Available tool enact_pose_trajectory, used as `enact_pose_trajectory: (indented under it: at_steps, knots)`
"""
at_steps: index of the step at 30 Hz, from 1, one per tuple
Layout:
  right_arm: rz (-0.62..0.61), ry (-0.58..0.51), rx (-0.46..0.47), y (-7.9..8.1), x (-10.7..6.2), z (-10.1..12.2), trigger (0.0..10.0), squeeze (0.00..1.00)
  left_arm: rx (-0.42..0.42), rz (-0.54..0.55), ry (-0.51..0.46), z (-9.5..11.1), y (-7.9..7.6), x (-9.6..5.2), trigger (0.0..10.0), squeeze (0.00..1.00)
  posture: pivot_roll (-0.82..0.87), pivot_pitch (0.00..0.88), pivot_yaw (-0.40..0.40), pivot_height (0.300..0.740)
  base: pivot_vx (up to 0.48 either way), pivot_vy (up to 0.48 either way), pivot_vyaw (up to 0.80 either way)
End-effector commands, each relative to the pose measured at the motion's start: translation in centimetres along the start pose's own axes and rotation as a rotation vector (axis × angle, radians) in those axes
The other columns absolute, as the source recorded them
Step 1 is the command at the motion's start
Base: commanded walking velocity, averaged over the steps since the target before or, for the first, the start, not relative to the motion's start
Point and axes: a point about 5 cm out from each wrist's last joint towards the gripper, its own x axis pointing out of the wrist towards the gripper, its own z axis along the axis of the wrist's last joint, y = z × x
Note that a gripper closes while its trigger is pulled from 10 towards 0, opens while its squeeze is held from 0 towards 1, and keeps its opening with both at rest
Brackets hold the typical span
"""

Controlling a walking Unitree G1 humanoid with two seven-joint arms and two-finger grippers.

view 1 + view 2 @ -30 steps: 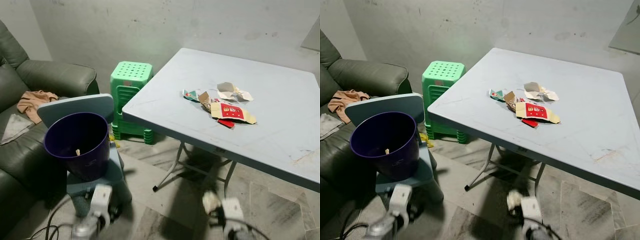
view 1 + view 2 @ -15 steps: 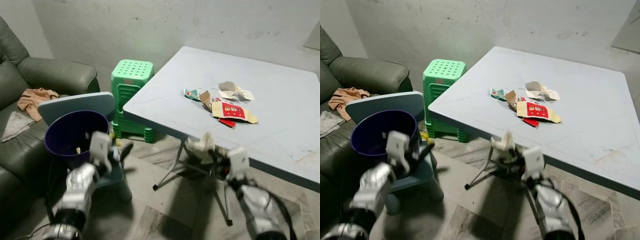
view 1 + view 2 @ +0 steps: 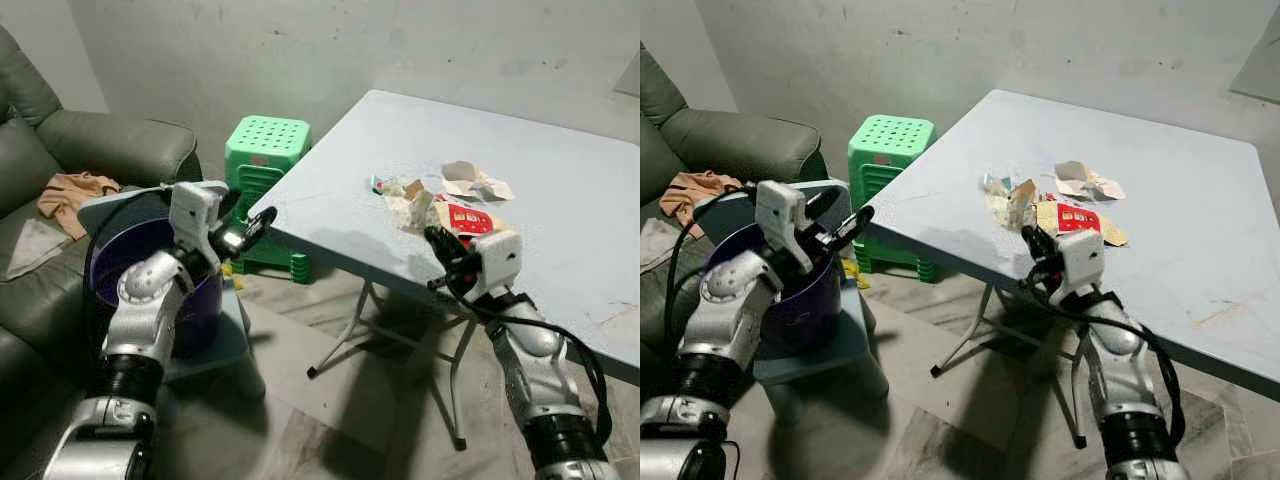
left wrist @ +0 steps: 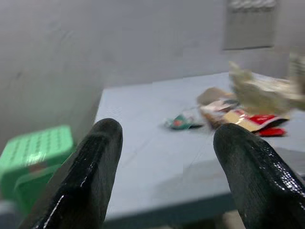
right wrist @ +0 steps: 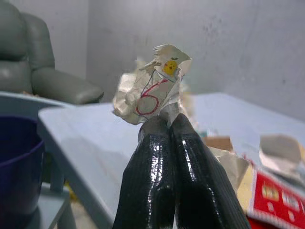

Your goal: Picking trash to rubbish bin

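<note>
Left eye view: right tool (image 3: pixel 436 240) raised at the near edge of the grey surface (image 3: pixel 560 260), pinched on a crumpled paper scrap (image 3: pixel 408 205), beside the red-and-tan wrapper pile (image 3: pixel 470 220). Left tool (image 3: pixel 248 222) spread wide, above the purple bin (image 3: pixel 120 270) on a blue chair (image 3: pixel 215 340), near the green stool (image 3: pixel 262 150).

Left wrist view: black fingers (image 4: pixel 86 176) wide apart, aimed across the surface toward the wrapper pile.

Right wrist view: fingertips (image 5: pixel 167 131) pressed together on the scrap marked with a red "6".

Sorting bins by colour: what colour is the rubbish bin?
Dark purple rubbish bin, clearest in the right eye view.
</note>
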Motion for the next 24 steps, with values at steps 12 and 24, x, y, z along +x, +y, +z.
enact_pose_trajectory:
  at_steps: [12,24]
  knots:
    - [0.24,-0.089,-0.008,0.6,2.3,4.9,10.0,0.0,0.355,-0.388,-0.041,4.0,-2.6,2.7,10.0,0.0,-0.05,0.0,-0.029,0.74,0.0,0.0,0.0]
    - [0.41,-0.044,-0.032,0.8,1.9,6.8,10.0,0.0,0.548,-0.519,-0.032,5.0,-2.7,3.5,10.0,0.0,-0.07,0.0,-0.017,0.74,0.0,0.0,0.0]
